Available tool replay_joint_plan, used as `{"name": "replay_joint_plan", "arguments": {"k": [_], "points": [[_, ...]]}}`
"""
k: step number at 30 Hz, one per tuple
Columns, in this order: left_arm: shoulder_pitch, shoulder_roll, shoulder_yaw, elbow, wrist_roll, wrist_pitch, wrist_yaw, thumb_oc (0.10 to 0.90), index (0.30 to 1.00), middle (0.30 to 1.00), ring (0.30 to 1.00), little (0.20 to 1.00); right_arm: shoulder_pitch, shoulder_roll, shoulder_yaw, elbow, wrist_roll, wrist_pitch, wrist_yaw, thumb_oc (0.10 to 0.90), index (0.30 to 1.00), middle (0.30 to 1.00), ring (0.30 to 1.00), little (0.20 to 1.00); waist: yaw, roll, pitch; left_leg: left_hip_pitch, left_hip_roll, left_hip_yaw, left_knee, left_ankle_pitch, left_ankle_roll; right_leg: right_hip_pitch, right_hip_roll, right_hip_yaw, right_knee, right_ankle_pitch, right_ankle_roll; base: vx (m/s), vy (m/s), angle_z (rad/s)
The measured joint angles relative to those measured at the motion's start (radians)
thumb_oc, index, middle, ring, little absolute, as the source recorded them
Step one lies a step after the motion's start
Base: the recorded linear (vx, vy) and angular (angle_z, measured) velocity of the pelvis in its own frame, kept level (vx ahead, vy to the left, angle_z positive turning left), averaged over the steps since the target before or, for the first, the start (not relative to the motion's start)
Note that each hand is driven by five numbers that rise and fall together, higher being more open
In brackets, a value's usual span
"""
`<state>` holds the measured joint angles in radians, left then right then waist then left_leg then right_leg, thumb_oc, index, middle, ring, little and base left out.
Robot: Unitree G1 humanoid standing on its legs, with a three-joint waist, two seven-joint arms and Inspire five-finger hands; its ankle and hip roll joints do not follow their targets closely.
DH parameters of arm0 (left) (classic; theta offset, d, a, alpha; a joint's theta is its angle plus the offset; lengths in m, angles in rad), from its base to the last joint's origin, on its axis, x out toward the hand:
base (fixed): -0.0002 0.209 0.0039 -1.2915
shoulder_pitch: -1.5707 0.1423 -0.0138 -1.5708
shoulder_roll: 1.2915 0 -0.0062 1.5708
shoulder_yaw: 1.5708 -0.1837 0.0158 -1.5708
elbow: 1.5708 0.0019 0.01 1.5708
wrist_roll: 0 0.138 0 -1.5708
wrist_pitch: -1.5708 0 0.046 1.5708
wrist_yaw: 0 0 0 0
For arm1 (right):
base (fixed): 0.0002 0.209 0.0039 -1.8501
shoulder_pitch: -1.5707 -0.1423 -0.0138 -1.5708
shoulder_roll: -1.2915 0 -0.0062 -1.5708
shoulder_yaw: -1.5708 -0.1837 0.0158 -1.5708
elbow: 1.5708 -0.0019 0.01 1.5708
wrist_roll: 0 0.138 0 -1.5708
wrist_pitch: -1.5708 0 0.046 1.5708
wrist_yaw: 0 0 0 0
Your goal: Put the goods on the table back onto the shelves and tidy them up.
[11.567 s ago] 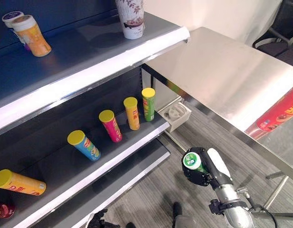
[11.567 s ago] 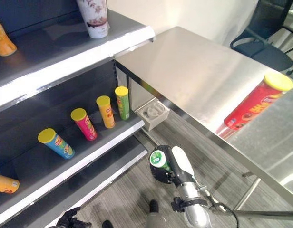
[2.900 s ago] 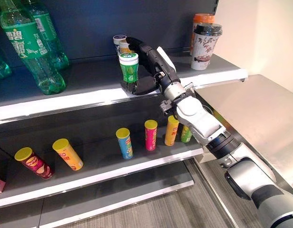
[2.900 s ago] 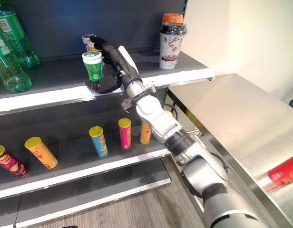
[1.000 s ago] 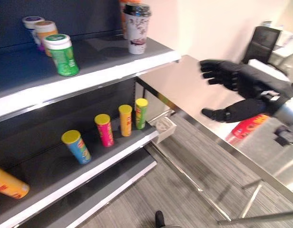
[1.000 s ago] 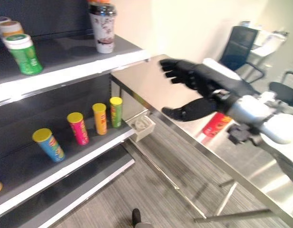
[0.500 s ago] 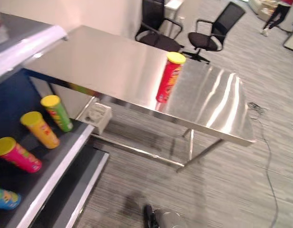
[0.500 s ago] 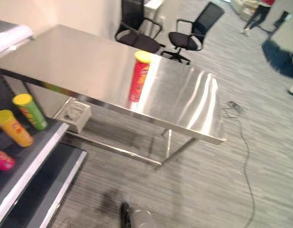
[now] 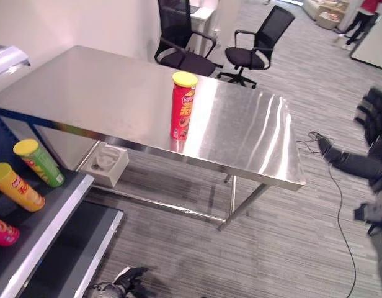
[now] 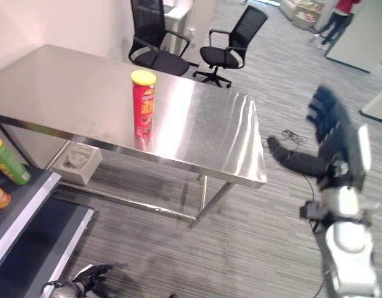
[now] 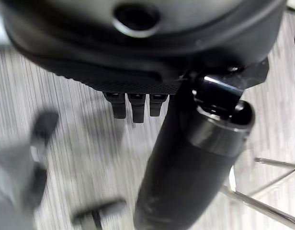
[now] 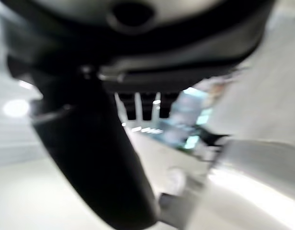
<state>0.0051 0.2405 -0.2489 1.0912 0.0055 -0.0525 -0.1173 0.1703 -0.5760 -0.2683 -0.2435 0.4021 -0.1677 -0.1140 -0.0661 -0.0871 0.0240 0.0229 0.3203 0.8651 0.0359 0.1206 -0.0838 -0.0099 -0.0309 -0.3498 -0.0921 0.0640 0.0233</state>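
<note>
A red chip can [image 9: 183, 107] with a yellow lid stands upright on the steel table [image 9: 98, 84], toward its near edge. My right hand [image 10: 337, 141] is raised over the floor, to the right of the table and well clear of the can, open with fingers spread and empty. Low down by the floor my left hand [image 9: 126, 281] hangs open with nothing in it; its wrist view has the thumb [image 11: 193, 167] and straight fingers [image 11: 133, 106] above grey carpet. On the shelf [image 9: 51, 226] at the left stand a green can [image 9: 39, 163], an orange can [image 9: 17, 187] and a pink can [image 9: 1, 231].
A white box [image 9: 107, 165] sits under the table's left end. Two black office chairs [image 9: 258, 38] stand behind the table. A person [image 9: 366, 11] walks at the far right. Open carpet stretches before and to the right of the table.
The camera has swung further right, so the table sits more centrally. My right hand has come into view at the right, and my left hand at the bottom.
</note>
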Motion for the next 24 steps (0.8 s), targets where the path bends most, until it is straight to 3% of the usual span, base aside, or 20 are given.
{"name": "replay_joint_plan", "arguments": {"k": [1,2,3,4,6,7,9,11,13,17,18,21,24], "points": [[0.024,-0.008,0.001,-0.002,-0.006,0.002,0.002,0.800,0.900,0.900,0.900,0.900,-0.005,0.001,0.056,0.003,0.006,0.007,0.001,0.800,0.900,0.900,0.900,0.900,0.004,-0.004,0.010,-0.005,0.022,-0.017,0.050,-0.001,-0.001,0.003,0.007,0.015,0.001,0.003,-0.010,-0.09,-0.028,-0.31],[0.023,-0.010,0.034,-0.010,-0.026,0.006,0.001,0.800,0.900,0.900,0.900,0.900,-0.015,-0.007,0.123,0.003,0.016,0.018,0.011,0.800,0.900,0.900,0.900,0.900,0.015,-0.016,0.022,-0.030,0.045,-0.076,0.094,-0.036,-0.025,0.003,0.005,0.057,0.001,0.004,-0.020,-0.07,-0.031,-0.59],[0.006,-0.010,0.036,-0.019,-0.025,0.004,0.007,0.800,0.900,0.900,0.900,0.900,-0.030,-0.028,0.163,0.002,0.025,0.023,0.037,0.800,0.900,0.900,0.900,0.900,0.033,-0.011,0.045,-0.042,0.039,-0.161,0.073,-0.066,-0.073,0.001,0.008,0.100,0.001,0.003,-0.022,-0.09,-0.006,-0.56],[-0.004,-0.011,0.039,-0.030,-0.025,0.000,0.020,0.800,0.900,0.900,0.900,0.900,-0.042,-0.030,0.179,0.000,0.042,0.022,0.054,0.800,0.900,0.900,0.900,0.900,0.038,-0.005,0.067,-0.075,0.032,-0.255,0.066,-0.080,-0.094,-0.001,0.010,0.118,0.000,0.001,-0.027,-0.04,0.020,-0.50],[-0.018,-0.020,0.079,-0.030,-0.047,-0.010,0.029,0.800,0.900,0.900,0.900,0.900,-0.056,-0.023,0.201,0.000,0.059,0.023,0.079,0.800,0.900,0.900,0.900,0.900,0.065,-0.001,0.104,-0.106,-0.031,-0.517,-0.026,-0.074,-0.092,0.000,0.012,0.157,0.000,0.005,-0.032,0.05,0.080,-0.55],[0.026,0.005,0.092,-0.002,-0.084,-0.010,0.063,0.800,0.900,0.900,0.900,0.900,-0.041,-0.003,0.125,0.041,0.044,0.021,0.076,0.800,0.900,0.900,0.900,0.900,0.039,0.011,0.028,-0.041,-0.133,-0.409,-0.112,0.019,-0.003,0.070,-0.095,0.111,0.019,-0.038,0.085,0.12,-0.030,-0.35],[0.035,-0.006,0.088,-0.006,-0.084,-0.010,0.072,0.800,0.900,0.900,0.900,0.900,-0.030,0.026,0.121,0.044,-0.001,0.021,0.076,0.800,0.900,0.900,0.900,0.900,0.053,0.015,0.037,-0.017,-0.146,-0.421,-0.114,0.020,-0.002,0.074,-0.096,0.141,0.023,-0.045,0.090,0.16,-0.220,-0.16],[0.057,-0.034,0.107,-0.008,-0.106,-0.015,0.093,0.800,0.900,0.900,0.900,0.900,0.030,0.119,0.166,0.047,-0.028,0.023,0.078,0.800,0.900,0.900,0.900,0.900,0.052,0.050,0.039,0.036,-0.162,-0.437,-0.113,0.012,0.005,0.134,-0.104,0.157,-0.002,-0.057,0.107,0.21,-0.259,-0.17],[0.063,-0.086,0.104,-0.001,-0.122,-0.028,0.091,0.800,0.900,0.900,0.900,0.900,0.087,0.113,0.193,0.086,-0.032,0.036,0.082,0.800,0.900,0.900,0.900,0.900,0.048,0.119,0.032,0.027,-0.161,-0.450,-0.103,-0.005,0.001,0.135,-0.104,0.159,-0.001,-0.056,0.109,0.14,-0.225,0.08],[0.065,-0.148,0.076,0.010,-0.121,-0.028,0.093,0.800,0.900,0.900,0.900,0.900,0.183,-0.017,0.175,0.096,-0.157,0.133,0.063,0.800,0.900,0.900,0.900,0.900,0.043,0.219,0.032,-0.002,-0.145,-0.475,-0.087,0.001,-0.007,0.122,-0.086,0.160,0.000,-0.057,0.108,0.09,-0.106,0.10],[0.072,-0.152,0.091,0.009,-0.121,-0.028,0.090,0.800,0.900,0.900,0.900,0.900,0.192,-0.009,0.152,0.070,-0.162,0.133,0.055,0.800,0.900,0.900,0.900,0.900,0.042,0.227,0.028,-0.002,-0.140,-0.478,-0.086,0.002,-0.009,0.127,-0.078,0.160,0.000,-0.058,0.106,0.11,-0.103,-0.04],[0.090,-0.170,0.172,0.009,-0.148,-0.029,0.090,0.800,0.900,0.900,0.900,0.900,0.185,-0.002,0.092,0.006,-0.209,0.127,0.018,0.800,0.900,0.900,0.900,0.900,0.048,0.219,0.027,-0.004,-0.131,-0.506,-0.077,0.007,-0.015,0.140,-0.070,0.138,0.000,-0.067,0.098,0.05,-0.059,0.18],[0.085,-0.164,0.187,0.027,-0.173,-0.029,0.092,0.800,0.900,0.900,0.900,0.900,0.078,-0.002,0.079,-0.034,-0.248,0.112,-0.005,0.800,0.900,0.900,0.900,0.900,0.053,0.213,0.023,-0.007,-0.130,-0.533,-0.076,0.007,-0.015,0.154,-0.066,0.113,0.000,-0.072,0.094,0.03,-0.074,0.26]]}}
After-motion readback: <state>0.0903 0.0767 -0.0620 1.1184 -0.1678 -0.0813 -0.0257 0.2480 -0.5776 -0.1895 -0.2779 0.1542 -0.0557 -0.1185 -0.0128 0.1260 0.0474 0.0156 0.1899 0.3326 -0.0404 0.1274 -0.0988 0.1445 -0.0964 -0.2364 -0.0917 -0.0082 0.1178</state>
